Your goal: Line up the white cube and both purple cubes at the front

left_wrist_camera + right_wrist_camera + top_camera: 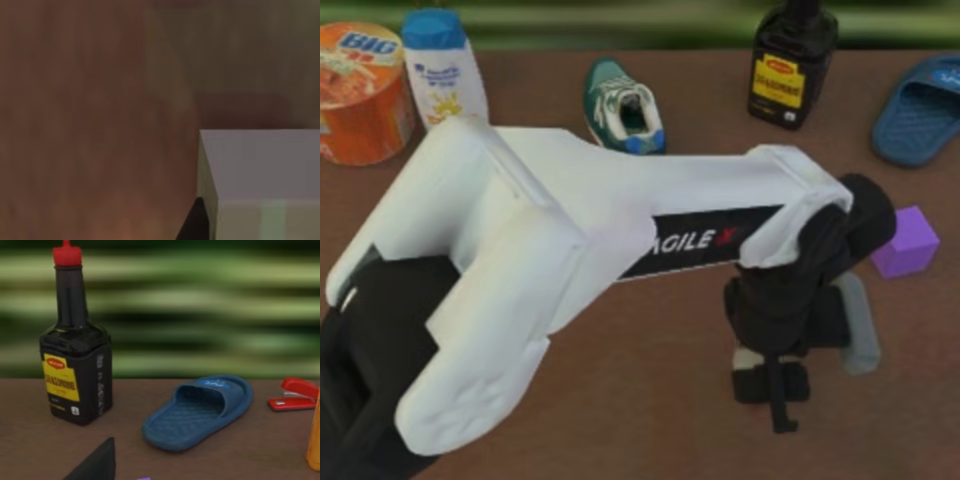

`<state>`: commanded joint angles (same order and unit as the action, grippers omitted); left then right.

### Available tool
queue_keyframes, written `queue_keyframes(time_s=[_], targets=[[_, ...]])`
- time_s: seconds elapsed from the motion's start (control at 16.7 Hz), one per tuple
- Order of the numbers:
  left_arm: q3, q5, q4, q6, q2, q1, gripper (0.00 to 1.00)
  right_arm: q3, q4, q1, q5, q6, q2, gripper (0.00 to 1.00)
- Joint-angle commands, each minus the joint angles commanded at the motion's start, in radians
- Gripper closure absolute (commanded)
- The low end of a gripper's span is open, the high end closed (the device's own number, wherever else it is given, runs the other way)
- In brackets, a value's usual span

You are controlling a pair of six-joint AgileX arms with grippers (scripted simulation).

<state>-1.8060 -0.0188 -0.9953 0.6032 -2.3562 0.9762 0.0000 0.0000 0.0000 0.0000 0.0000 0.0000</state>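
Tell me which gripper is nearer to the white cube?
Left. The left gripper is right at the white cube, which shows just beside its wrist. The right arm does not appear in the top view, so it is farther away.

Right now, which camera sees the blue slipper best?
The right wrist view: the blue slipper lies whole and close beside the dark sauce bottle. The top view cuts it off at the table's far right edge. The left wrist view doesn't show it at all.

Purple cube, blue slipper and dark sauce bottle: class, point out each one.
purple cube (906, 240), top view, on its top face.
blue slipper (200, 410), right wrist view, on its strap.
dark sauce bottle (792, 62), top view, on its yellow label.
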Motion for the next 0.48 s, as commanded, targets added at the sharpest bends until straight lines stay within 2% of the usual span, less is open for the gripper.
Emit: queue_keyframes(time_s=[0.3,0.48], targets=[[0.000,0.000,0.000,0.000,0.000,0.000,0.02,0.000,0.000,0.000,0.000,0.000,0.000,0.00],[0.000,0.000,0.000,0.000,0.000,0.000,0.00,0.000,0.000,0.000,0.000,0.000,0.000,0.00]])
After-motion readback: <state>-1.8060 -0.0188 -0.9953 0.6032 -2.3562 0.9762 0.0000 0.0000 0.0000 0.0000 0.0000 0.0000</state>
